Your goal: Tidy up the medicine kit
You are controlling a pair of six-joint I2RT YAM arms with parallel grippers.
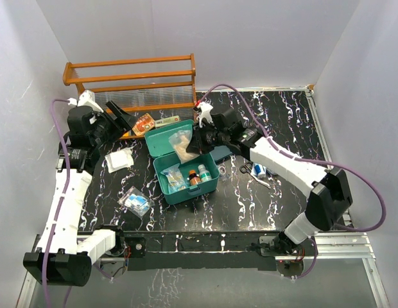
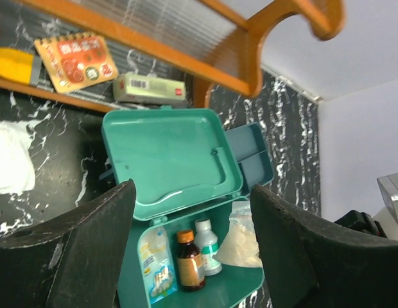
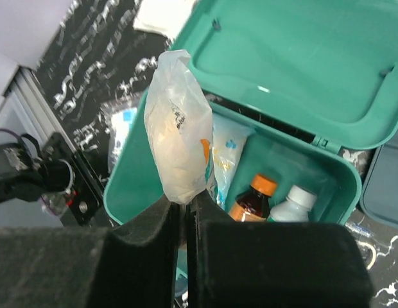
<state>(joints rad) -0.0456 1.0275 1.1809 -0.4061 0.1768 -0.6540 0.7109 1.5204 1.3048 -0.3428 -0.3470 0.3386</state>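
Now your right claw (image 3: 184, 212) is pinched shut on one end of a clear plastic bag (image 3: 176, 128) with something pale inside. The bag hangs over the medicine kit (image 1: 186, 174). The kit sits open in the middle of the bench (image 1: 282, 128), with its lid tipped back toward the wooden rack (image 1: 131, 80). Your left claw (image 2: 192, 189) has its fingers wide apart and holds nothing. It is off to the side, near the rack.

To do this step well, bring the bag down low into the box before you let go, so it does not slide out over the rim. Aim for the room beside the blue and white packet (image 3: 224, 154). Go slowly near the brown bottle (image 3: 253, 199) and the white bottle (image 3: 295, 202), because I think a bump could tip them. Stay away from the lid too.

Some things are hard to see. You cannot tell what is in the bag. The end you hold is hidden between the fingers. From above, the right arm covers the back of the box. The bottle labels are too small to read.
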